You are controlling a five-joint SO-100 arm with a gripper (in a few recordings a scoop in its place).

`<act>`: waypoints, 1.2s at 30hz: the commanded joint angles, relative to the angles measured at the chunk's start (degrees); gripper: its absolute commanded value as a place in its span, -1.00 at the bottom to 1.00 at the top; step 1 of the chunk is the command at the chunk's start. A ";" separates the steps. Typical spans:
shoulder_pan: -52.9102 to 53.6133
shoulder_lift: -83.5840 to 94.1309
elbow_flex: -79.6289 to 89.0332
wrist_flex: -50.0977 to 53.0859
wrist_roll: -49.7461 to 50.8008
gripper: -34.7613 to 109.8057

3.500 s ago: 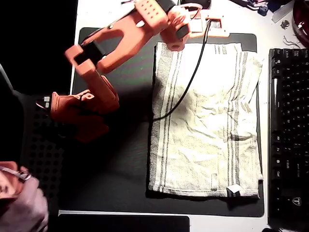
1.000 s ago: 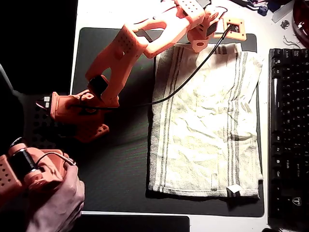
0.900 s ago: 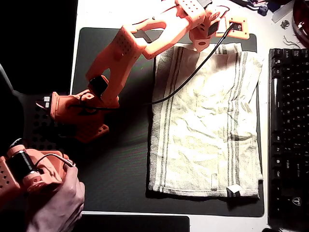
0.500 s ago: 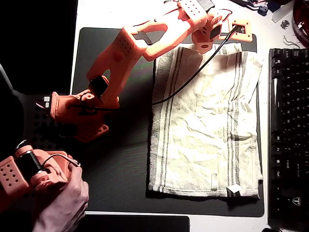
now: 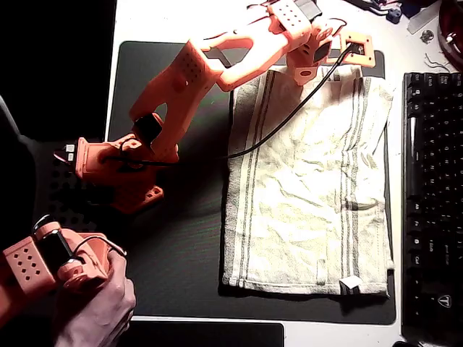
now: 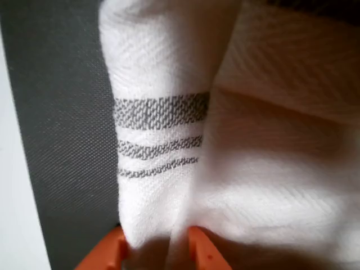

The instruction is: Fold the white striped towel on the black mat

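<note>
The white striped towel [image 5: 311, 188] lies spread flat and wrinkled on the right half of the black mat [image 5: 173, 253]. My orange gripper [image 5: 320, 65] sits at the towel's top edge, near its middle. In the wrist view a raised fold of the towel [image 6: 163, 129] with three grey stripes is bunched between my two orange fingertips [image 6: 199, 253], but the gripper [image 6: 157, 250] is open around the cloth. The mat [image 6: 62, 140] shows to the left of the fold. A small white hem tag [image 5: 350, 283] lies at the towel's bottom right.
A black keyboard [image 5: 432, 195] lies along the mat's right side, close to the towel's edge. My arm's base [image 5: 116, 170] stands at the mat's left edge. A black cable [image 5: 282, 116] hangs from the wrist across the towel's upper left. White table [image 5: 145, 18] borders the mat's top.
The arm swung right from just left of the towel's top middle along its top edge. In the last second the gripper edged slightly left and settled onto the edge.
</note>
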 commanded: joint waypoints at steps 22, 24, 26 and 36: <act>0.00 16.17 7.38 0.79 -2.02 -0.52; 0.26 19.16 9.49 0.88 -2.55 -0.52; 0.35 22.76 12.04 0.79 -2.99 -0.52; 1.76 38.58 20.65 2.64 -4.04 -0.52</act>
